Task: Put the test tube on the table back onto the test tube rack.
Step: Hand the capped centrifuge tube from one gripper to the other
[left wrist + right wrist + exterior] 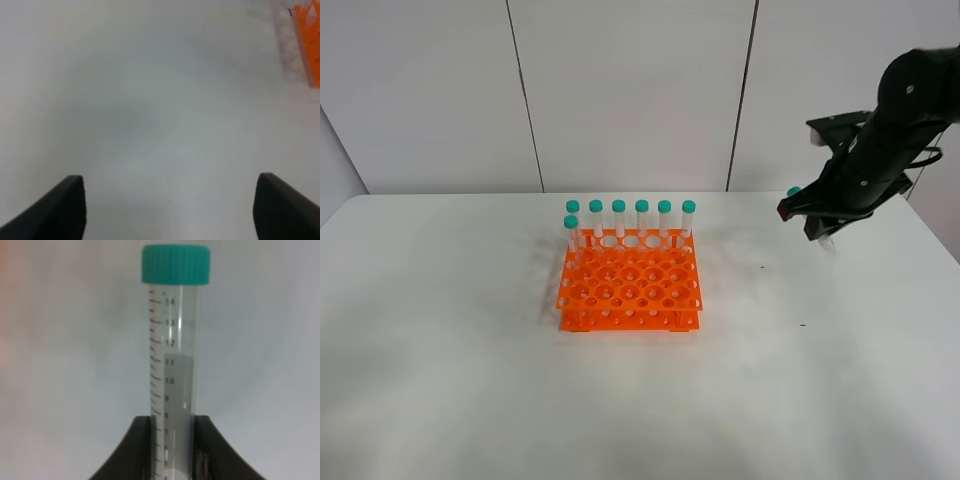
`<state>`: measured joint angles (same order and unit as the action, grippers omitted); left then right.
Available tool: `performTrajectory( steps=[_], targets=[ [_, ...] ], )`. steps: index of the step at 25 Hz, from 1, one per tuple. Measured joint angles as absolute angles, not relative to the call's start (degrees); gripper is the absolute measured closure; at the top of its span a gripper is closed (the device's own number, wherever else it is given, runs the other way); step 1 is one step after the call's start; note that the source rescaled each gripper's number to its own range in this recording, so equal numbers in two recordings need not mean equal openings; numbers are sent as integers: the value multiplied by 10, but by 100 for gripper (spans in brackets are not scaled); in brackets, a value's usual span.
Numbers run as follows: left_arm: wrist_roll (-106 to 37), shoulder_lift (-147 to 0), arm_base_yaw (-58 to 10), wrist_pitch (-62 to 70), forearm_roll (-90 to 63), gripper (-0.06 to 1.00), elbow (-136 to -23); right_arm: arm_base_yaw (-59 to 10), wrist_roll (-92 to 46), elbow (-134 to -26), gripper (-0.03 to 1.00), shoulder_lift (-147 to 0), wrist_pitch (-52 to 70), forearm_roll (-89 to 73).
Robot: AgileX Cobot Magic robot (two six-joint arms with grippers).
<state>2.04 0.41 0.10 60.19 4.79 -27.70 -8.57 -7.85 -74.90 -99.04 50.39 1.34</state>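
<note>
- The right hand (172, 450) clamped the test tube (172, 365): carrying step.
- The left hand (170, 210) stood open.
- Next needed tip-first alignment over a free test tube rack (630, 285) hole.

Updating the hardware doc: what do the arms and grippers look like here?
Right arm: glossy black, rounded joint housing, thin cable beside it, small red patch at its tip. Right gripper: black fingers, flaring curved bases. Left gripper: black wedge-shaped fingers.

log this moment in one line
right gripper shut on test tube | right of test tube rack, seven tubes in it | left gripper open, empty
</note>
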Motion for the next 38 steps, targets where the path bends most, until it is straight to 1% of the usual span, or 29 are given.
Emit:
performTrajectory(
  steps=[5,11,16,17,22,26,31,33,35,38],
  targets=[
    [20,4,1,602,48,-5,-277,-86,-79,-696,95,-859,506,6],
    [20,4,1,602,48,-5,-277,-86,-122,-574,95,-705,513,-69],
    [20,4,1,602,48,-5,-277,-86,-227,-514,95,-627,493,-192],
    [20,4,1,602,48,-5,-277,-86,-227,-514,95,-627,493,-192],
    [20,4,1,602,48,-5,-277,-89,-373,-454,95,-615,450,-305],
    [20,4,1,602,48,-5,-277,-145,-427,-412,95,-628,392,-333],
    [20,4,1,602,48,-5,-277,-251,-438,-408,95,-667,335,-343],
    [20,4,1,602,48,-5,-277,-282,-449,-408,95,-692,317,-345],
    [20,4,1,602,48,-5,-277,-306,-473,-408,95,-725,296,-352],
    [20,4,1,602,48,-5,-277,-319,-517,-414,95,-779,285,-394]
  ],
)
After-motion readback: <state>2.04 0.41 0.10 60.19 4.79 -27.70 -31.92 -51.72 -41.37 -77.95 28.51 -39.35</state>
